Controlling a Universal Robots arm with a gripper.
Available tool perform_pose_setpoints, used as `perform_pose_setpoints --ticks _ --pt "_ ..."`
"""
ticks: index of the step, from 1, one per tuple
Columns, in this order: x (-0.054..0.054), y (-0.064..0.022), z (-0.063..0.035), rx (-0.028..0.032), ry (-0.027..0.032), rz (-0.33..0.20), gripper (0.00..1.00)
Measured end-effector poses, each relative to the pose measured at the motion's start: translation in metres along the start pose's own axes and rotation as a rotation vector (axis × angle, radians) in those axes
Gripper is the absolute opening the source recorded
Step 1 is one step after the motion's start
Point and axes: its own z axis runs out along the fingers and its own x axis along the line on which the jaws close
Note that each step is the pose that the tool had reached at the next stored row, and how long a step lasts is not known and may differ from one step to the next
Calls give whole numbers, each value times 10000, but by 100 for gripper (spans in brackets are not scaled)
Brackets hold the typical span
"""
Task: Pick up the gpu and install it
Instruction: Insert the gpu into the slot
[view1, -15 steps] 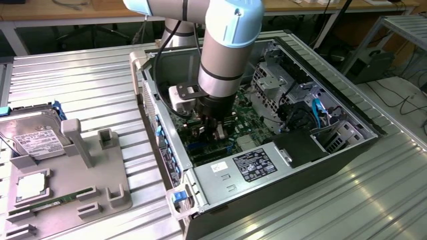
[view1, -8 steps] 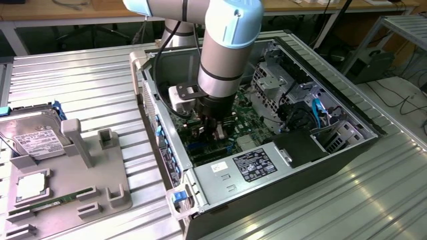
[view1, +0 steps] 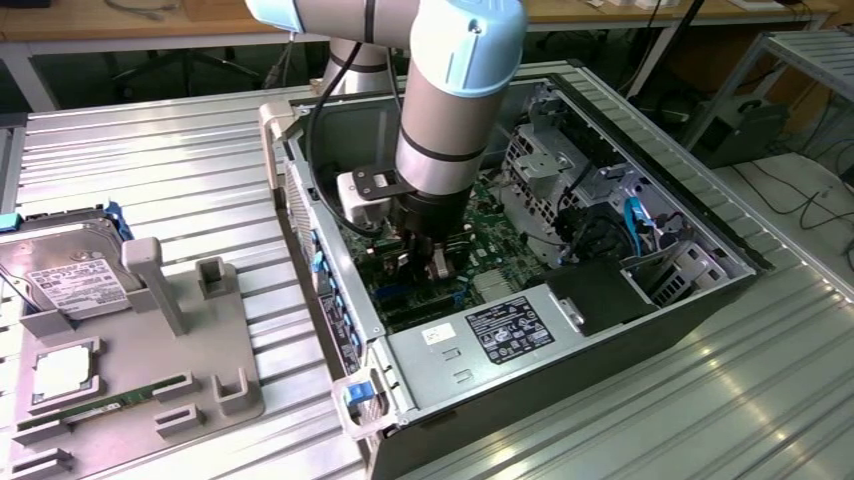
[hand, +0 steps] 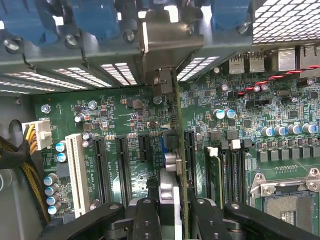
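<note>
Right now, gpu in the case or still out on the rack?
In the case. The gpu stands edge-on over the motherboard slots, held by the gripper; whether fully seated, cannot tell.

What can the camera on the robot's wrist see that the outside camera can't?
Wrist view alone: the motherboard's black slots, a white slot and the card's silver bracket against the case's back wall. Exterior view alone: the whole computer case, the arm and the grey tray with a hard drive. Both: the pincer holding the gpu edge-on over the green board.
</note>
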Motion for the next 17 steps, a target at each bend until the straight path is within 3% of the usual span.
perform_pose_setpoints --ticks 7,8,10,11,12,13,14,15,17 --pt "-1 0 0 1 -2 1 29" --pt "-7 -2 -117 2 -2 0 29" --pt "-17 -127 -117 4 36 1 29" --pt "-20 -129 -175 14 168 -2 29" --pt "-21 -129 -202 54 652 -7 29" --pt "-35 -128 -201 85 996 -61 29" --pt "-64 -126 -200 85 992 -570 29" --pt "-103 -123 -195 85 980 -575 29" --pt "-90 -123 -199 65 607 -580 29"
